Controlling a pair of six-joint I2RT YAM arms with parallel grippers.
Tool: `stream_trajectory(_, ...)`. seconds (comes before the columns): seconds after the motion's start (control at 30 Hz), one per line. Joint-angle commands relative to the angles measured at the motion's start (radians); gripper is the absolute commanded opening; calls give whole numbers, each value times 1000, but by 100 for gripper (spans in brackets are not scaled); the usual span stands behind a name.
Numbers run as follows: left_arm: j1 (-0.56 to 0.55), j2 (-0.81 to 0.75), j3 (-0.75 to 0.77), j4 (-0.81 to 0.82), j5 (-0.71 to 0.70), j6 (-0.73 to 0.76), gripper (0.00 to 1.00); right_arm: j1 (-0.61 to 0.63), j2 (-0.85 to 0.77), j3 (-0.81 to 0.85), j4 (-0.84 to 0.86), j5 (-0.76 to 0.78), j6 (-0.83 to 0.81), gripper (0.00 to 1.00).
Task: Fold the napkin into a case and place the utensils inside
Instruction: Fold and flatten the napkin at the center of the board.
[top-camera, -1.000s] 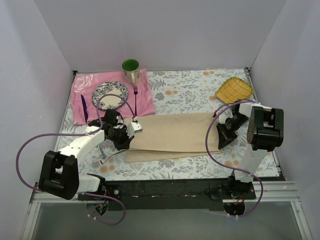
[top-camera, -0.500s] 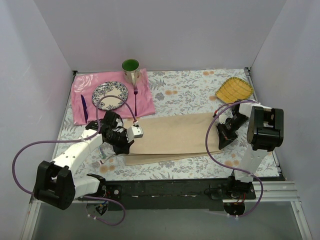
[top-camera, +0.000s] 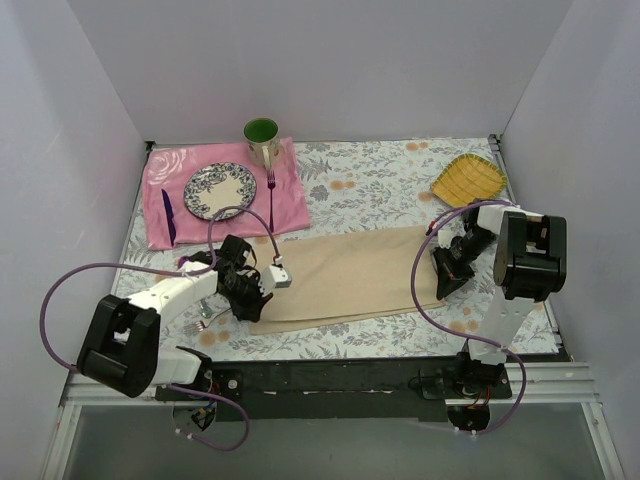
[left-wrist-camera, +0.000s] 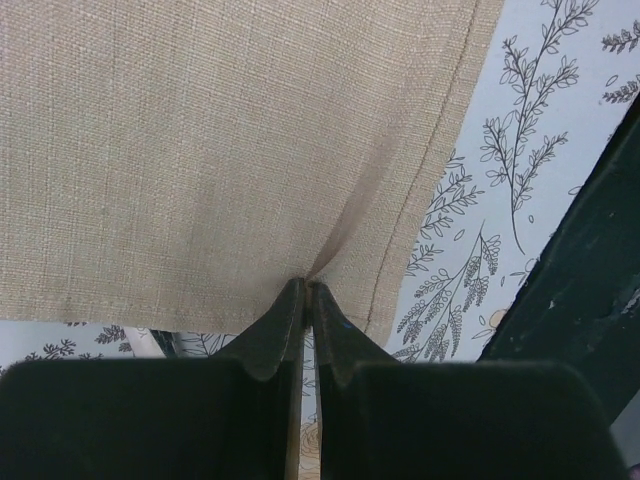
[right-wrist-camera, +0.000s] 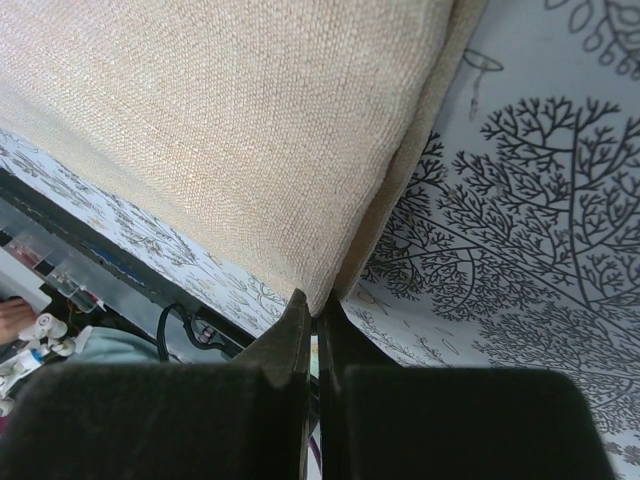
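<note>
On the floral tablecloth (top-camera: 380, 185), your napkin (top-camera: 350, 268) lies folded into a long band between the two arms. Your left gripper (left-wrist-camera: 305, 292) is closed tight, pinching a corner at the napkin's left end, and your right gripper (right-wrist-camera: 313, 302) is likewise clamped on its right end. A small pale fork (top-camera: 197, 322) lies just left of the left gripper.

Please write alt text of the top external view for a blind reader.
Two robot arms pinch a beige napkin stretched across a floral tablecloth: the left gripper shut on its left end, the right gripper shut on its right end. Behind, a pink mat holds a patterned plate.
</note>
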Motion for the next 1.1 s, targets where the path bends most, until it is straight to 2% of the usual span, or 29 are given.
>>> stream_trajectory(0.0, -3, 33, -2, 69, -91, -18, 0, 0, 26, 17, 27, 37, -1, 1)
stream_trajectory(0.13, -5, 10, 70, 27, -53, -18, 0, -2, 26, 26, 24, 37, 0, 1)
stream_trajectory(0.47, -78, -117, 242, -264, 32, 12, 0, 0, 11, 22, 24, 43, 0, 1)
stream_trajectory(0.67, -102, -137, 241, -342, 58, 40, 0, 0, 14, 20, 29, 48, 9, 1)
stream_trajectory(0.83, -105, -141, 161, -320, 36, 49, 0, 0, 14, 20, 32, 55, 9, 1)
stream_trajectory(1.07, -105, -110, 20, -122, -60, 10, 0, -2, 23, 20, 35, 54, 13, 1)
